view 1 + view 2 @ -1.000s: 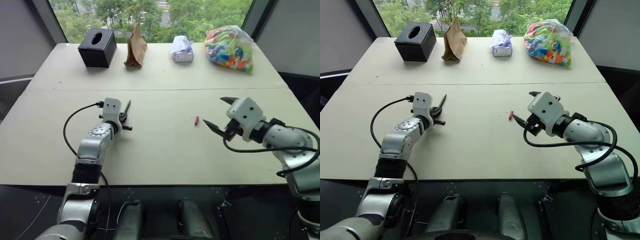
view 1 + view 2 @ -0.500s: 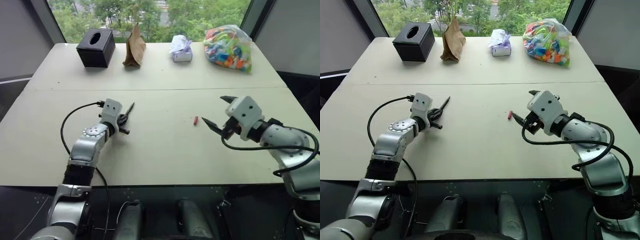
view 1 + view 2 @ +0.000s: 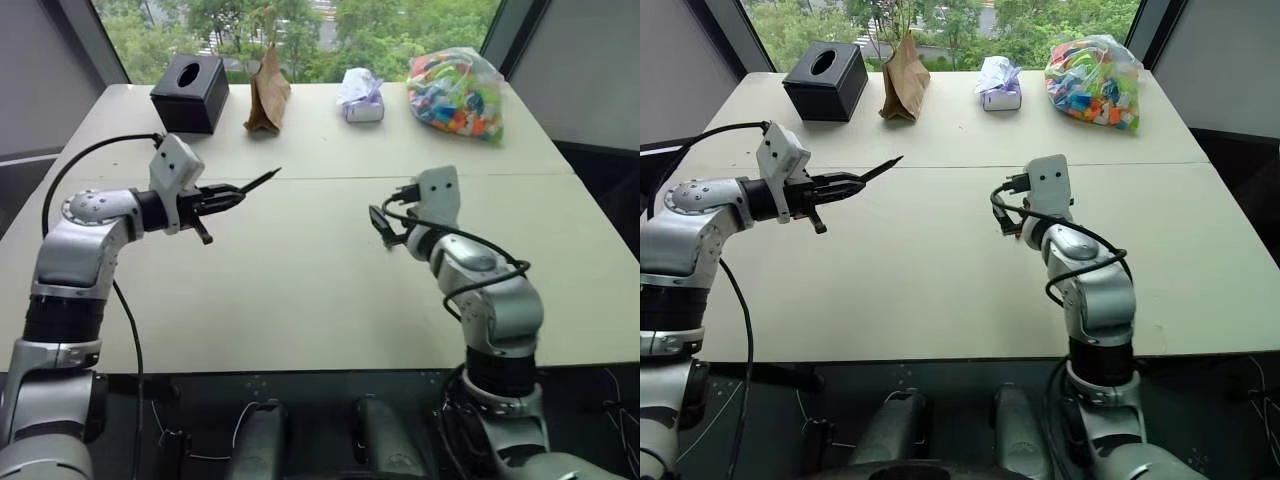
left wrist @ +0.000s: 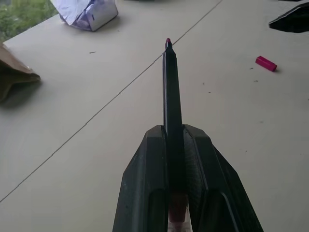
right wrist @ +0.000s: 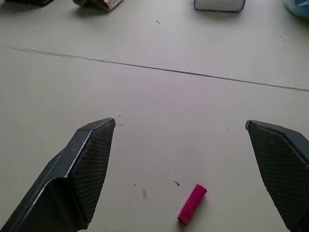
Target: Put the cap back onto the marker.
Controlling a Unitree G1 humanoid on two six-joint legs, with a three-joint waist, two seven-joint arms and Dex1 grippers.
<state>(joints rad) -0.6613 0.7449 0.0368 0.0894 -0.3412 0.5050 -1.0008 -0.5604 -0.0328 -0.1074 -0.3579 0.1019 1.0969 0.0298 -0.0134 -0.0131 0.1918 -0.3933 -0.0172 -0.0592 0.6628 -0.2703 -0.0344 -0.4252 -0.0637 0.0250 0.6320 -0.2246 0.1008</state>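
My left fingers (image 4: 181, 159) are pressed together on the thin, dark grey-black, pen-like marker (image 4: 171, 101), pinching its rear part so that the long barrel and the small red-tinted tip project freely beyond them. The marker is held off the pale beige counter (image 3: 300, 300), above its left half, roughly level, the tip pointing toward the counter's middle and far edge. Holding it by the rear, I judge, leaves the tip end exposed to receive the cap.

The tiny red cylindrical plastic cap (image 5: 192, 204) lies on its side on the counter, near the middle and just on the near side of the seam (image 5: 193, 72) that crosses the counter from left to right. My right fingers (image 5: 188, 164) are spread wide and hold nothing; they hang well above the counter with the cap lying low between them, nearer to me than their tips. That spread, I judge, lets them straddle the small cap before closing on it; the cap is not yet gripped.

Along the far edge stand a black tissue box (image 3: 190, 92), a crumpled brown paper bag (image 3: 270, 95), a small white and purple wrapped packet (image 3: 363, 97) and a clear bag of multicoloured plastic pieces (image 3: 458, 95), all well apart from the work.
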